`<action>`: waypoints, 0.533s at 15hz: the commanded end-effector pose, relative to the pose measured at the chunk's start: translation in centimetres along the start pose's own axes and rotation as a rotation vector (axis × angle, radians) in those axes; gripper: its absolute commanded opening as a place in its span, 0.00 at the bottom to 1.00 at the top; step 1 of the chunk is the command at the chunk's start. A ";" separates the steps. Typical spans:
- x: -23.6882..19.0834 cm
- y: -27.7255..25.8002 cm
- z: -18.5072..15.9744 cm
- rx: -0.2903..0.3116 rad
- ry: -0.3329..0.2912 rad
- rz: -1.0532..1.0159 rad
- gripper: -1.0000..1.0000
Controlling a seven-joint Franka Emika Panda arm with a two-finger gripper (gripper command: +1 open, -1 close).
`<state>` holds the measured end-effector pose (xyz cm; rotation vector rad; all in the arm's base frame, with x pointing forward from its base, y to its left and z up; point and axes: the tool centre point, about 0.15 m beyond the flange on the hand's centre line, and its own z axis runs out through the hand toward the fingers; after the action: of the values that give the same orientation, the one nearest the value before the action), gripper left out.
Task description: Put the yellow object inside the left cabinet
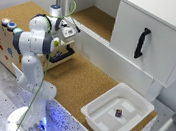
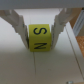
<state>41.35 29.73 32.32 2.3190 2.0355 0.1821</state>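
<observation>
Fingers clamping yellow object on both sides; left cabinet lying just beyond, right of gripper.

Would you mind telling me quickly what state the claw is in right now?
Claw: closed on the yellow object, a yellow block with black markings held between its fingers.

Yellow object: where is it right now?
Wrist view: the yellow object sits between the gripper fingers. Exterior view: the gripper is at the left cabinet front edge; the object isn't discernible there.
</observation>
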 end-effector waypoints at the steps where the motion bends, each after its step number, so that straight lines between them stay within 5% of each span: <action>1: 1.3 3.1 -4.2 0.059 0.064 0.088 0.00; 8: 8.3 8.1 -12.7 -0.058 0.137 0.522 0.00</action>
<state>45.03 32.55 40.54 2.5878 1.7822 0.4414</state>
